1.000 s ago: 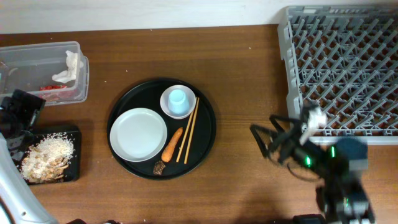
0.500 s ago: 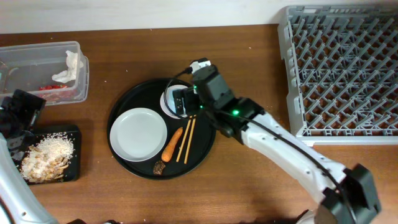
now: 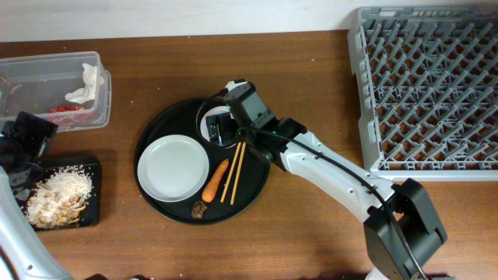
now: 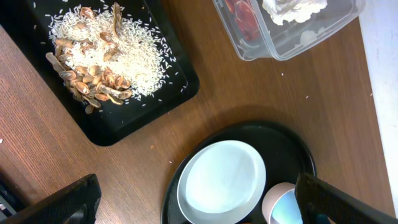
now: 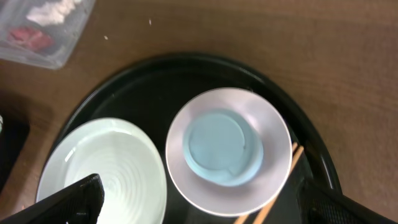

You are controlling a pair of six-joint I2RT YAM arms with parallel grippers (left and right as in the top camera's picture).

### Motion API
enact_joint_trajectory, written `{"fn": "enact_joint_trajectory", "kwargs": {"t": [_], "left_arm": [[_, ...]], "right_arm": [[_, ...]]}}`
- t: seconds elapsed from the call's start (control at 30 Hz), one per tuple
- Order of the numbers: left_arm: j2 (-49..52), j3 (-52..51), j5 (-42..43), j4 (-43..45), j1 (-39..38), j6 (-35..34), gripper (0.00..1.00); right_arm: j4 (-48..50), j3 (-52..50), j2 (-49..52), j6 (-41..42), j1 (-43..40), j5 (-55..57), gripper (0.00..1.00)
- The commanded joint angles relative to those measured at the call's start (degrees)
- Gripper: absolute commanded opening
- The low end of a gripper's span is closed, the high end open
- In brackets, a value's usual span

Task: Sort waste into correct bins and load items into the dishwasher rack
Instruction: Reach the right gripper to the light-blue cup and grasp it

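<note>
On the round black tray lie a white plate, two chopsticks, an orange carrot and a dark scrap. My right gripper hangs open directly over the light-blue cup, which stands inside the white bowl; its fingers touch nothing. My left gripper is open at the far left, above the black tray of rice. The clear tub holds tissue and small red pieces. The grey rack stands at the right.
The right arm stretches across the table from the bottom right to the round tray. In the left wrist view the rice tray, the tub and the plate lie below the open fingers.
The right arm has swung from beside the rack at the right to above the round tray, then edged slightly left over the bowl. The left arm has not moved.
</note>
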Motion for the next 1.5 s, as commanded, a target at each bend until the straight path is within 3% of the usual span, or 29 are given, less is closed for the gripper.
{"fn": "enact_joint_trajectory", "kwargs": {"t": [0.0, 0.2, 0.53, 1.13, 1.33, 1.47], "left_arm": [[-0.81, -0.17, 0.02, -0.04, 0.15, -0.57, 0.99], [-0.81, -0.17, 0.02, -0.02, 0.15, -0.57, 0.99], [-0.81, -0.17, 0.02, -0.04, 0.15, -0.57, 0.99], [-0.81, -0.17, 0.02, -0.04, 0.15, -0.57, 0.99], [-0.81, -0.17, 0.02, -0.04, 0.15, -0.57, 0.99], [-0.81, -0.17, 0.02, -0.04, 0.15, -0.57, 0.99]], "right_arm": [[2.97, 1.38, 1.62, -1.01, 0.48, 0.11, 0.98], [9.60, 1.38, 8.66, -0.31, 0.59, 1.60, 0.98], [10.60, 1.38, 13.62, -1.22, 0.90, 4.66, 0.98], [12.70, 1.42, 14.56, -2.32, 2.45, 12.13, 0.99], [11.08, 1.42, 14.56, -2.32, 2.47, 12.11, 0.76], [10.73, 1.44, 14.47, -2.29, 2.45, 11.89, 0.72]]}}
